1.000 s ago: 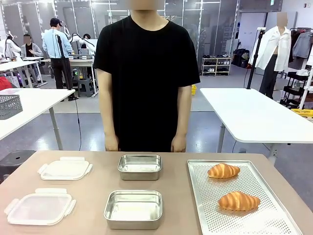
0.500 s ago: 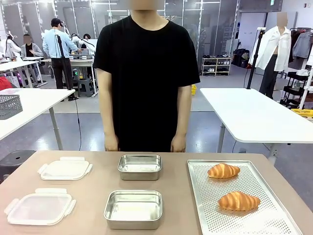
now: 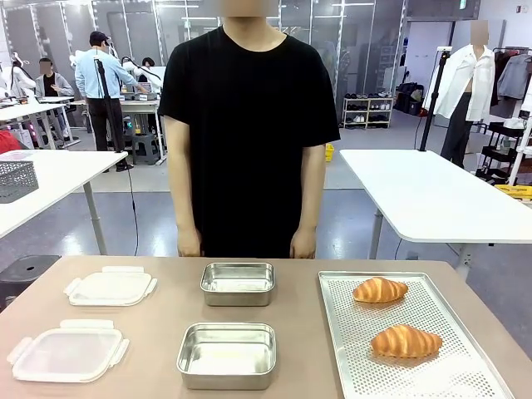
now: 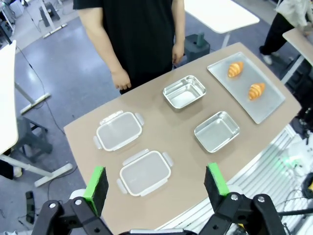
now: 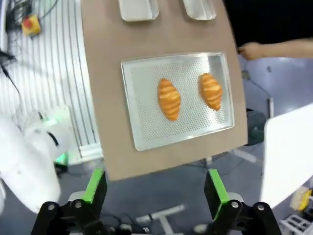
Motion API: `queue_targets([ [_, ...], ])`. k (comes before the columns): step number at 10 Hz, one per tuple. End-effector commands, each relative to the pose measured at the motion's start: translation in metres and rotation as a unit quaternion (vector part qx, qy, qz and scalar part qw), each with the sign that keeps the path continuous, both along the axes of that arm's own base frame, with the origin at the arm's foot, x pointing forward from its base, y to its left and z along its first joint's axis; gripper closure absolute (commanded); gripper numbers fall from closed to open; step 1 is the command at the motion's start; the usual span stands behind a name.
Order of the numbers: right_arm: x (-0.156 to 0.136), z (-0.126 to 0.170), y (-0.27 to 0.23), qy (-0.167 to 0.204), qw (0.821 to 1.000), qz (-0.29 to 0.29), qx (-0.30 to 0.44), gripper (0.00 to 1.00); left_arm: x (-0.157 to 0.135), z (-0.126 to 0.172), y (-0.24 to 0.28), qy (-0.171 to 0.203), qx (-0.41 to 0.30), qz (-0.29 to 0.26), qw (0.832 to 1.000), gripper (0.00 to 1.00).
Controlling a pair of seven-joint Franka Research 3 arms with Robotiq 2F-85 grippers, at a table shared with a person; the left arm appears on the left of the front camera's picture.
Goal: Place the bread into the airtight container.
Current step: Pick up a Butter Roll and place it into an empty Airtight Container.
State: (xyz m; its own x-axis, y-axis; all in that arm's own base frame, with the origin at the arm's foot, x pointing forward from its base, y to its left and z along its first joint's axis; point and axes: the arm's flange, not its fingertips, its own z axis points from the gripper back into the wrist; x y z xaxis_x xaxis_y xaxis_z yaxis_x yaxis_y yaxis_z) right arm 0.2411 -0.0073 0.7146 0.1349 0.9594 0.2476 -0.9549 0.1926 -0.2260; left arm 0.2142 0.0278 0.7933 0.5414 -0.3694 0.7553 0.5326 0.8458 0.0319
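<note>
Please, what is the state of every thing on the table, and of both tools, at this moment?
near container: open, empty
far container: open, empty
near lid: off, flat on the table
far lid: off, flat on the table
near croissant: lying on the tray
far croissant: lying on the tray
left tool: open, empty
right tool: open, empty

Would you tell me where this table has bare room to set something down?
Bare strips run between the near lid, far lid and the near container, far container, and between those containers and the tray. The tray's near end, past the nearer croissant, is free. Tight: between the two lids and between the two containers.
</note>
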Motion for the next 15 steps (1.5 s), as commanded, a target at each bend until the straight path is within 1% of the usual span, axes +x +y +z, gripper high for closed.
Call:
queue_targets([
  [1,0.028,-0.049,0.023,-0.038,0.997,0.048,-0.054,0.0,0.0,0.001,-0.001,0.001,-0.001,0.001,1.0,0.0],
  [2,0.043,-0.077,0.032,-0.025,0.997,0.063,-0.03,0.0,0.0,0.001,-0.001,0.001,-0.001,0.001,1.0,0.0],
  [3,0.059,-0.116,0.037,-0.011,0.997,0.054,-0.058,0.0,0.0,0.001,-0.001,0.001,-0.001,0.001,1.0,0.0],
  [5,0.074,-0.175,0.05,0.036,0.996,0.048,-0.062,0.0,0.0,0.001,-0.001,0.001,-0.001,0.001,1.0,0.0],
  [7,0.09,-0.219,0.055,0.053,0.996,0.048,-0.052,0.0,0.0,0.001,-0.001,0.001,-0.001,0.001,1.0,0.0],
  [8,0.093,-0.235,0.055,0.059,0.995,0.052,-0.056,0.0,0.0,0.001,-0.001,0.001,-0.001,0.001,1.0,0.0],
  [10,0.093,-0.25,0.056,0.072,0.995,0.048,-0.046,0.0,0.0,0.001,-0.001,0.001,-0.001,0.001,1.0,0.0],
  [11,0.093,-0.251,0.056,0.067,0.996,0.033,-0.044,0.0,0.0,0.001,-0.001,0.001,-0.001,0.001,1.0,0.0],
  [12,0.094,-0.246,0.054,0.062,0.997,-0.002,-0.048,0.0,0.0,0.001,-0.001,0.001,-0.001,0.001,1.0,0.0],
  [13,0.098,-0.247,0.058,0.078,0.995,0.036,-0.055,0.0,0.0,0.001,-0.001,0.001,-0.001,0.001,1.0,0.0],
  [15,0.098,-0.247,0.058,0.078,0.995,0.036,-0.055,0.0,0.0,0.001,-0.001,0.001,-0.001,0.001,1.0,0.0],
])
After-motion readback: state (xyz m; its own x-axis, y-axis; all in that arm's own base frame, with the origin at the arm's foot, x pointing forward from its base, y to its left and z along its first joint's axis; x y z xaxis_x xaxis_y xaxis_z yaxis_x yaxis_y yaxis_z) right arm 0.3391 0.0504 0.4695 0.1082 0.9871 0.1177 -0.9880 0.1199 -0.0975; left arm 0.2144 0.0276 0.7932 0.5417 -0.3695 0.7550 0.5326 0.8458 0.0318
